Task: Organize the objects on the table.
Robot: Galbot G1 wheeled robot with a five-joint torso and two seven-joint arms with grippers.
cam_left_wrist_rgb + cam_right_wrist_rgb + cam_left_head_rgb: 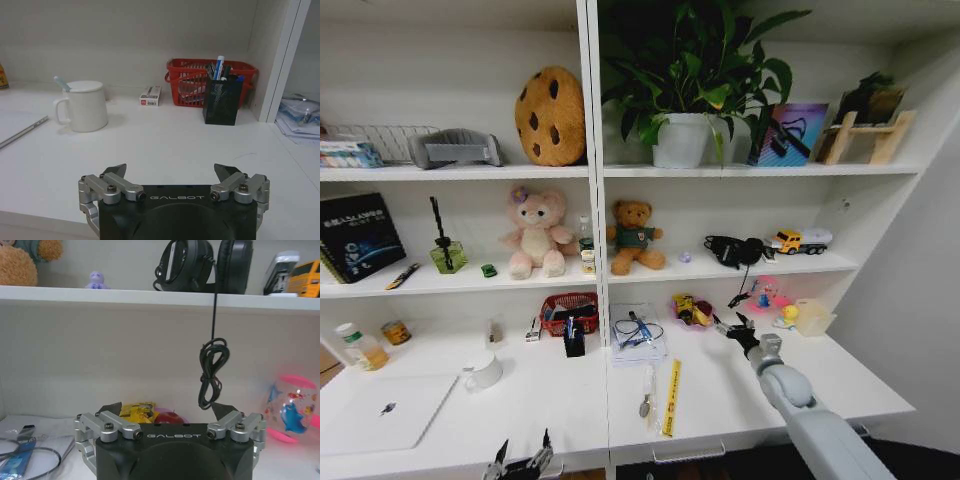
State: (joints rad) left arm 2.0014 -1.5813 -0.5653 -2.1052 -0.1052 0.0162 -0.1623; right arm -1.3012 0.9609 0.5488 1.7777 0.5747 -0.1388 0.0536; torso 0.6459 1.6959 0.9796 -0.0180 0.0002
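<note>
The right claw (734,323) was held wide open and empty just beside the snack bowl (691,311), with pens kept in the mesh cup (222,99) beyond the open, empty left claw (172,172) over the counter (165,145).

You see a smooth matt white table (740,395) carrying a glossy ceramic-looking mug (86,106), a red plastic basket (192,80), a black metal-mesh pen holder (222,101) and a matt silver laptop (382,411), while both grippers show matt black housings with brushed-metal fingers (117,185).
</note>
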